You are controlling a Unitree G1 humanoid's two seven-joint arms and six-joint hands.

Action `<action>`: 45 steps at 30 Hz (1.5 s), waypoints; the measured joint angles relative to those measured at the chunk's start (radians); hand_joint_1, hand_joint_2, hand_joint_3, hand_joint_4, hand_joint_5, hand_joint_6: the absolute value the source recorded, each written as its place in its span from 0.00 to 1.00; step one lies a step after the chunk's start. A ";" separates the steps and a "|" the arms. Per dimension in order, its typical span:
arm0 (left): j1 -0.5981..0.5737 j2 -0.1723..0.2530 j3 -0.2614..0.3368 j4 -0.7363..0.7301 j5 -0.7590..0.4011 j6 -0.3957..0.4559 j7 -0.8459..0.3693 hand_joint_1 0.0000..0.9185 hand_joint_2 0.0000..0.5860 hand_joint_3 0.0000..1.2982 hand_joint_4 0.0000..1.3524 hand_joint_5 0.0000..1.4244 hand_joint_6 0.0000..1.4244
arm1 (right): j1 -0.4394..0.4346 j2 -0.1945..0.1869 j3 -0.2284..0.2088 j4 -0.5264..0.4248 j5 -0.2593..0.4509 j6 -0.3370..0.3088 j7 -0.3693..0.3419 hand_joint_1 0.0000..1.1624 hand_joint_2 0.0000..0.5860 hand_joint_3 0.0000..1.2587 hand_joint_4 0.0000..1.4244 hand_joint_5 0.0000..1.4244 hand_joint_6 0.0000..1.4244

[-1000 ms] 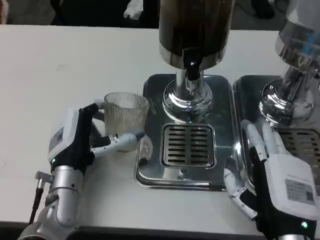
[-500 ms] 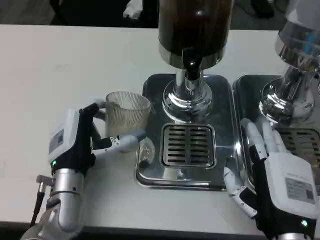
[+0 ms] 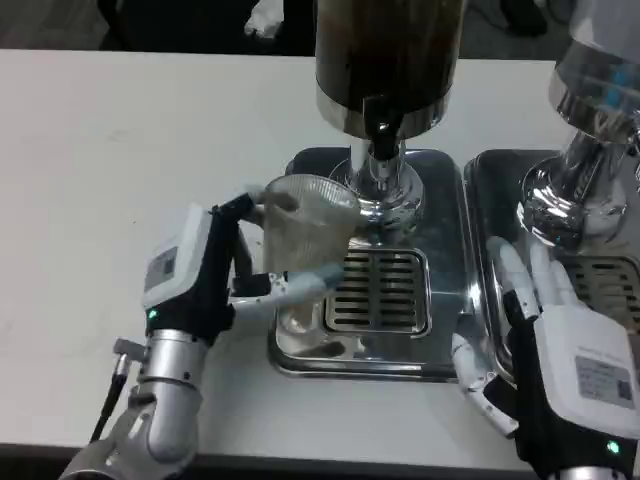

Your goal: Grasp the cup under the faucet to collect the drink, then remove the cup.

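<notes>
One ribbed clear cup (image 3: 305,240), empty, gripped by left hand (image 3: 200,275) fingers, over the drip tray's (image 3: 440,300) left edge, short of the faucet (image 3: 380,130). Advice: carry rightward, level, rim centred beneath spout. Right hand (image 3: 545,340): fingers spread, holding nothing.

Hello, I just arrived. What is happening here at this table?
The robot's left hand holds a clear ribbed cup and has it over the left part of the steel drip tray, near the grate. The cup looks empty and sits a little left of the black faucet of the dark drink dispenser, not yet under it. The right hand rests open beside the tray, holding nothing.
</notes>
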 measured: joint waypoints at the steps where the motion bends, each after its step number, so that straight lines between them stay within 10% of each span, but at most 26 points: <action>1: -0.012 -0.008 -0.013 0.000 0.015 0.001 0.000 0.63 0.01 0.74 0.81 0.83 0.98 | 0.005 0.004 0.000 -0.005 -0.001 0.002 -0.001 0.22 0.87 0.07 0.00 0.04 0.16; 13: -0.130 -0.102 -0.134 0.085 0.137 0.129 0.096 0.64 0.03 0.75 0.83 0.84 0.99 | 0.090 0.047 0.000 -0.081 -0.042 0.050 -0.033 0.22 0.87 0.07 0.00 0.04 0.16; 30: -0.115 -0.110 -0.206 0.106 0.171 0.178 0.192 0.72 0.00 0.79 0.87 0.88 1.00 | 0.107 0.066 -0.002 -0.096 -0.042 0.063 -0.048 0.22 0.87 0.07 0.00 0.04 0.16; 38: -0.113 -0.109 -0.215 0.118 0.170 0.218 0.186 0.71 0.00 0.63 0.66 0.76 0.90 | 0.108 0.069 -0.003 -0.096 -0.041 0.063 -0.048 0.22 0.87 0.07 0.00 0.04 0.16; 45: -0.118 -0.101 -0.214 0.118 0.167 0.209 0.156 0.48 0.05 0.44 0.51 0.61 0.69 | 0.131 0.075 -0.014 -0.100 -0.040 0.069 -0.050 0.22 0.87 0.07 0.00 0.04 0.16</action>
